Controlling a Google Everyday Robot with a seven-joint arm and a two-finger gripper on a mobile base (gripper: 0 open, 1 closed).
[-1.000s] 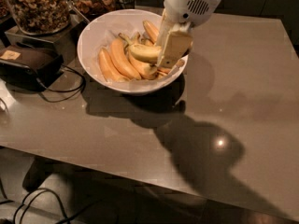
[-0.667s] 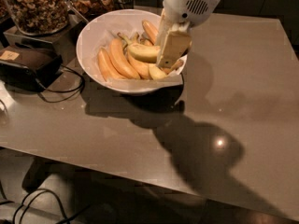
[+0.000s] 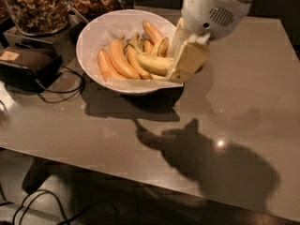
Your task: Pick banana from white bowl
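The white bowl [image 3: 91, 36] stands at the back left of the table and holds several bananas. The pale yellow banana [image 3: 151, 63] lies crosswise over the orange-toned ones [image 3: 119, 57], with its right end between my gripper's fingers. My gripper [image 3: 180, 64] hangs over the bowl's right rim, pointing down, and is shut on the banana. The cream-coloured fingers [image 3: 190, 60] hide the banana's right tip. I cannot tell whether the banana still touches the fruit below it.
Two glass jars of nuts [image 3: 35, 6] stand behind the bowl at the left. A dark device [image 3: 26, 64] with cables lies left of the bowl. The brown table [image 3: 234, 102] stretches to the right and front, and its front edge is near the bottom.
The gripper, with the pale banana in it, has shifted slightly right toward the bowl's rim and looks larger, nearer the camera. The bowl and the other bananas have not moved.
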